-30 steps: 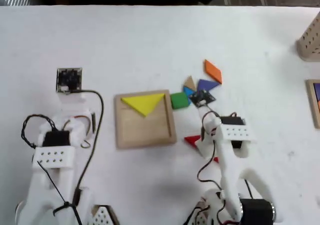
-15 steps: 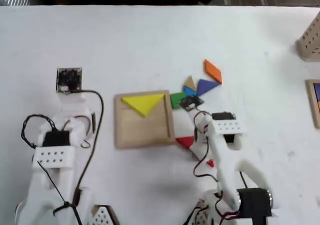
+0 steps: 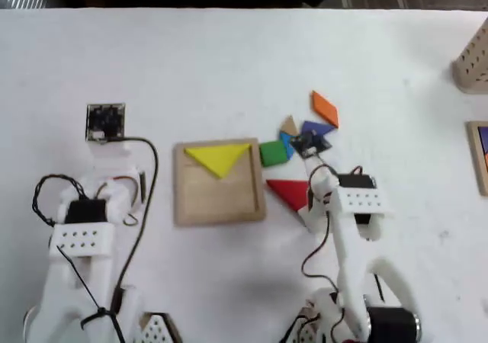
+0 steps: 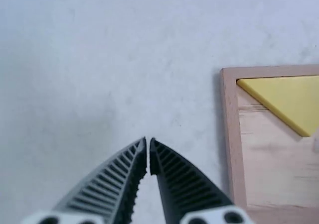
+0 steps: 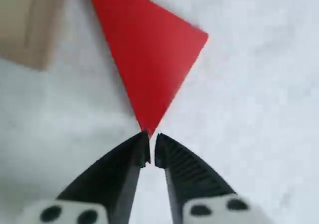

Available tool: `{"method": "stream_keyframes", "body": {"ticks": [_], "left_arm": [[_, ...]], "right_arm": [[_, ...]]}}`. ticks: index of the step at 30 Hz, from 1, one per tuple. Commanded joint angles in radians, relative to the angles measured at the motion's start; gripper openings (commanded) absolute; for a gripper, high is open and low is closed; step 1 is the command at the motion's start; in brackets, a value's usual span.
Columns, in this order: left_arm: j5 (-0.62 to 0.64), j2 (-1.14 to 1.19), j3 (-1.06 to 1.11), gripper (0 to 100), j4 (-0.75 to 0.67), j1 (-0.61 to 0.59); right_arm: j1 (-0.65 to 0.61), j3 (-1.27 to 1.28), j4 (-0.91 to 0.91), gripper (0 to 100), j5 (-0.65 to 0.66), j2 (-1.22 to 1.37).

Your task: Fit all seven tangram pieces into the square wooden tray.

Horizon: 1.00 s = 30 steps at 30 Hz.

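White worktop (image 3: 229, 53) lies under both arms. The right hand (image 5: 149, 149) is closed, its two fingers pressed almost together, and their tips meet one sharp corner of the red triangle (image 5: 149, 50). That triangle lies flat on the worktop, just beside the outer side of the square wooden tray (image 3: 179, 198), near one of its corners. Beyond the triangle, farther from the arms, sits a cluster of loose pieces: a green square (image 3: 273, 153) against the tray's side, a small blue piece (image 3: 287, 140), a tan triangle (image 3: 289, 124), an indigo triangle (image 3: 316, 128) and an orange parallelogram (image 3: 325, 108) at the far edge. Inside the tray a yellow triangle (image 3: 217, 158) lies along the far wall. The left hand (image 4: 148, 144) is closed too, holding nothing, over bare worktop beside the tray's opposite side.
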Motion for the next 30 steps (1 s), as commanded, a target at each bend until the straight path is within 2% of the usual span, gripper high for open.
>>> {"method": "stream_keyframes", "body": {"ticks": [1, 6, 11, 13, 17, 19, 24, 27, 30], "left_arm": [[-0.011, -0.024, -0.012, 3, -0.015, -0.008], [-0.011, -0.024, -0.012, 3, -0.015, -0.008], [-0.011, -0.024, -0.012, 3, -0.015, -0.008], [-0.011, -0.024, -0.012, 3, -0.015, -0.008], [-0.011, -0.024, -0.012, 3, -0.015, -0.008], [-0.011, -0.024, -0.012, 3, -0.015, -0.008], [-0.011, -0.024, -0.012, 3, -0.015, -0.008], [-0.011, -0.024, -0.012, 3, -0.015, -0.008], [-0.011, -0.024, -0.012, 3, -0.015, -0.008]], "right_arm": [[0.01, -0.066, 0.048, 1.8, -0.018, -0.087], [-0.051, -0.071, 0.058, 3.5, -0.029, -0.13], [-0.145, -0.068, 0.047, 19.0, -0.121, -0.13], [-0.163, -0.068, 0.002, 17.2, -0.121, -0.13], [-0.154, -0.066, -0.091, 4.3, -0.121, -0.128], [-0.139, -0.066, -0.097, 5.9, -0.107, -0.116], [-0.134, -0.075, -0.108, 26.3, -0.129, 0.077], [-0.12, -0.123, -0.154, 26.7, -0.123, 0.226], [-0.119, -0.226, -0.074, 23.5, -0.121, 0.317]]}}
